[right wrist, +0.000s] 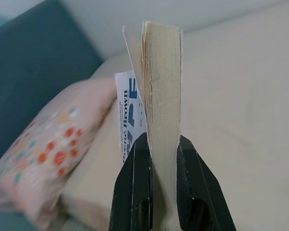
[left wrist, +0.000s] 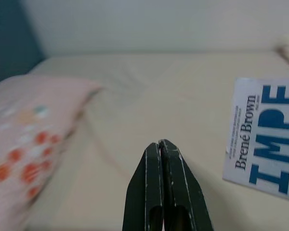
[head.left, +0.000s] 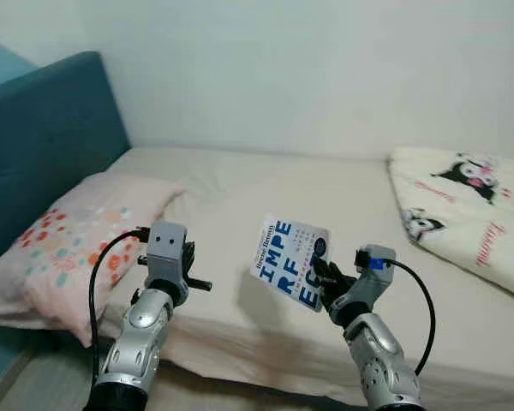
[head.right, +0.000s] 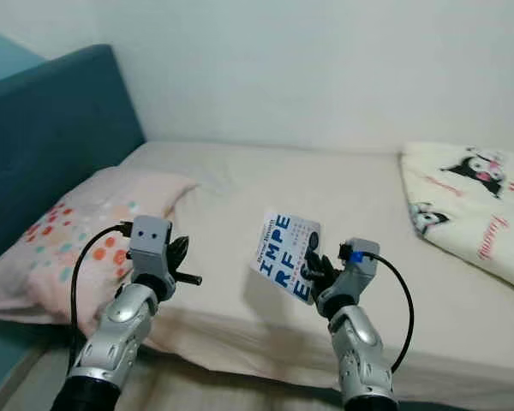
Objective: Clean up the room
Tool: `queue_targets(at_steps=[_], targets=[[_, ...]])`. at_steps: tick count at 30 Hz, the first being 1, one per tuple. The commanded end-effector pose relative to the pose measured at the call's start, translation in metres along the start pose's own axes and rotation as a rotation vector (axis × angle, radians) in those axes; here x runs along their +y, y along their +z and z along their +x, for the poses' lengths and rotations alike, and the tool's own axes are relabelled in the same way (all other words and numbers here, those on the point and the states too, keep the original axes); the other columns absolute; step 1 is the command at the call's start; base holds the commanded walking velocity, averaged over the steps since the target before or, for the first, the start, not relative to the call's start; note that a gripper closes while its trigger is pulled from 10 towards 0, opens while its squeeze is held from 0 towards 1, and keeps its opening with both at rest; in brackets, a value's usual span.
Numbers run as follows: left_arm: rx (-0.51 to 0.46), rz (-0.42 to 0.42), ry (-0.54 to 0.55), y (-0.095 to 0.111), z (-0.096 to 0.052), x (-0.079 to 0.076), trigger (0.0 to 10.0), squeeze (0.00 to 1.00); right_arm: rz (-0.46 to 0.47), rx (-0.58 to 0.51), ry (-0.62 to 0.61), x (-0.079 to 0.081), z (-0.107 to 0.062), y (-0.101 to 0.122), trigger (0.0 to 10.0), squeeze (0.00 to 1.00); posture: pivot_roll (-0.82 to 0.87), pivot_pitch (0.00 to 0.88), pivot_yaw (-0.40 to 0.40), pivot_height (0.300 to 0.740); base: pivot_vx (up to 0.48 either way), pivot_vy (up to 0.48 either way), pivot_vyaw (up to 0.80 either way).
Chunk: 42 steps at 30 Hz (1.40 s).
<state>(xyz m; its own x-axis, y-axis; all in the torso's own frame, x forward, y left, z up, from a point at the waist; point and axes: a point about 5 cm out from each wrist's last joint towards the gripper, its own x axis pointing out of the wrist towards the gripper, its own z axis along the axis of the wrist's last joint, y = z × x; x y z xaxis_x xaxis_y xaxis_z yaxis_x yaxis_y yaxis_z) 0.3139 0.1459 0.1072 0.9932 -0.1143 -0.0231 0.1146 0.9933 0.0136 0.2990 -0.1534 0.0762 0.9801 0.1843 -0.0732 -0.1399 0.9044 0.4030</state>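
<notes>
R claw (right wrist: 156, 159) clenched on a paperback book (head.left: 291, 261), held up tilted over the bed's (head.left: 265, 197) front edge, w/ white-and-blue cover facing the camera. L claw (left wrist: 162, 159) pinched closed on nothing, hovering near the spotted pillow (head.left: 64, 248). Cartoon blanket (head.left: 463, 205) lies at the bed's R side.

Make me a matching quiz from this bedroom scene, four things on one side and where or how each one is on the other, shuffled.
Things:
1. book
2. pillow
3. blanket
4. left gripper

States:
A. shut, holding nothing
B. on the bed's right side
C. clamped in the right gripper
D. by the headboard

Pairs: 1-C, 2-D, 3-B, 4-A
</notes>
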Motion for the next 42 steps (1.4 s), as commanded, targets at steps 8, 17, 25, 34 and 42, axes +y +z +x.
queue_targets(at_steps=[8,17,25,34,42], targets=[[-0.002,-0.035,0.038,0.000,-0.002,0.005,10.0,0.00,-0.054,0.006,0.108,0.019,0.006,0.001,10.0,0.00,-0.04,0.000,-0.007,0.740,0.430,0.000,0.80],[-0.003,-0.043,0.056,-0.001,-0.004,0.007,10.0,0.00,-0.069,0.024,0.152,0.025,0.006,-0.002,10.0,0.00,-0.04,0.000,-0.014,0.740,0.435,0.000,0.71],[0.011,-0.083,0.090,-0.004,-0.007,0.014,10.0,0.00,-0.067,0.038,0.160,0.025,0.005,-0.005,10.0,0.00,-0.04,0.000,-0.017,0.740,0.250,0.158,0.00],[-0.003,-0.052,0.079,-0.003,-0.009,0.013,10.0,0.00,-0.064,0.044,0.158,0.024,0.003,-0.006,10.0,0.00,-0.04,0.000,-0.017,0.740,0.000,0.146,0.00],[-0.009,-0.011,0.046,-0.003,-0.008,0.009,10.0,0.00,-0.056,0.042,0.145,0.021,0.001,-0.006,10.0,0.00,-0.04,0.000,-0.014,0.740,0.000,0.000,0.00]])
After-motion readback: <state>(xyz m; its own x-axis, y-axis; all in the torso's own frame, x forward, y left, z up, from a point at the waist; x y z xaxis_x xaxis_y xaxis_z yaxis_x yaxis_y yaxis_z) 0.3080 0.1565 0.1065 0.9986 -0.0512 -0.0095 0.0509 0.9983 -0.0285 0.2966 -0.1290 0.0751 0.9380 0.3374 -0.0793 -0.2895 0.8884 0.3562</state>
